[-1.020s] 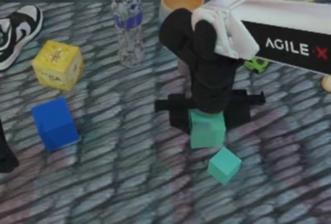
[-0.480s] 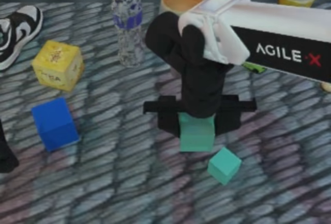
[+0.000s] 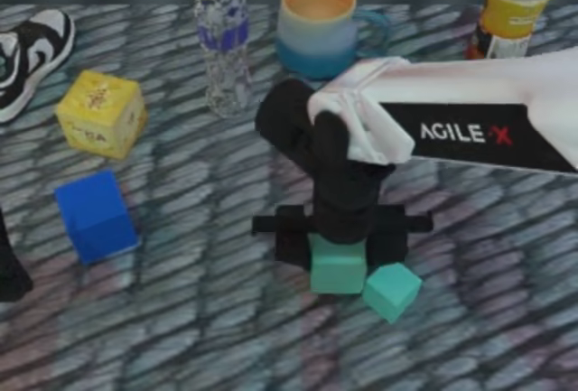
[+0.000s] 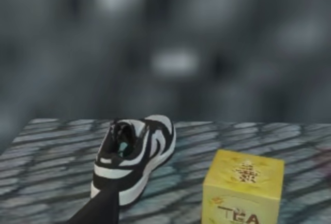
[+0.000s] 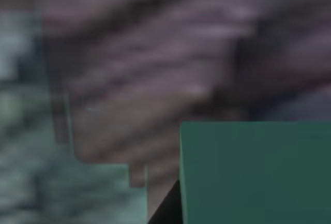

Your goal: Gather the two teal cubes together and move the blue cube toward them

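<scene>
The larger teal cube [image 3: 339, 271] sits between the fingers of my right gripper [image 3: 340, 248], which is shut on it, low over the table a little right of centre. Its right lower corner meets the smaller teal cube [image 3: 392, 290], which rests on the table. In the right wrist view the larger teal cube [image 5: 256, 172] fills the frame's corner, with a black fingertip [image 5: 168, 209] against its side. The blue cube [image 3: 95, 215] stands alone at the left. My left arm [image 3: 9, 269] is parked at the left edge.
A yellow printed tea cube [image 3: 99, 113] and a black-and-white shoe [image 3: 32, 48] lie at the back left. A clear bottle [image 3: 224, 39], a blue mug [image 3: 316, 25] and a yellow-labelled bottle [image 3: 510, 3] line the back edge.
My right arm has carried the larger teal cube toward the front of the table, down beside the smaller teal cube. The mug and the yellow-labelled bottle are now uncovered.
</scene>
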You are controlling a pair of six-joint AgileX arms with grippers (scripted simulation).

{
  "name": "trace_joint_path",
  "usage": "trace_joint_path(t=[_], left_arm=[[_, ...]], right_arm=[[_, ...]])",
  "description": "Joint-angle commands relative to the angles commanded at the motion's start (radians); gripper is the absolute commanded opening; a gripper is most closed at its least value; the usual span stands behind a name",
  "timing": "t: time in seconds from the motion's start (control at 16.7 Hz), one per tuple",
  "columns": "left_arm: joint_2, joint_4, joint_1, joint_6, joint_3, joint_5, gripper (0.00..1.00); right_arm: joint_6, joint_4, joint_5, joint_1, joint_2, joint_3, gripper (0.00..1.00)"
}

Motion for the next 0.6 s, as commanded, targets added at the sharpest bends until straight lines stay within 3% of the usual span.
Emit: trace_joint_path(t=[0.24, 0.6], left_arm=[[0.0, 0.0, 0.0, 0.0, 0.0, 0.0, 1.0], [0.0, 0.0, 0.0, 0.0, 0.0, 0.0, 1.0]], right_arm=[[0.0, 0.007, 0.0, 0.001, 0.004, -0.006, 0.0], [0.0, 0.007, 0.0, 0.001, 0.004, -0.006, 0.45]])
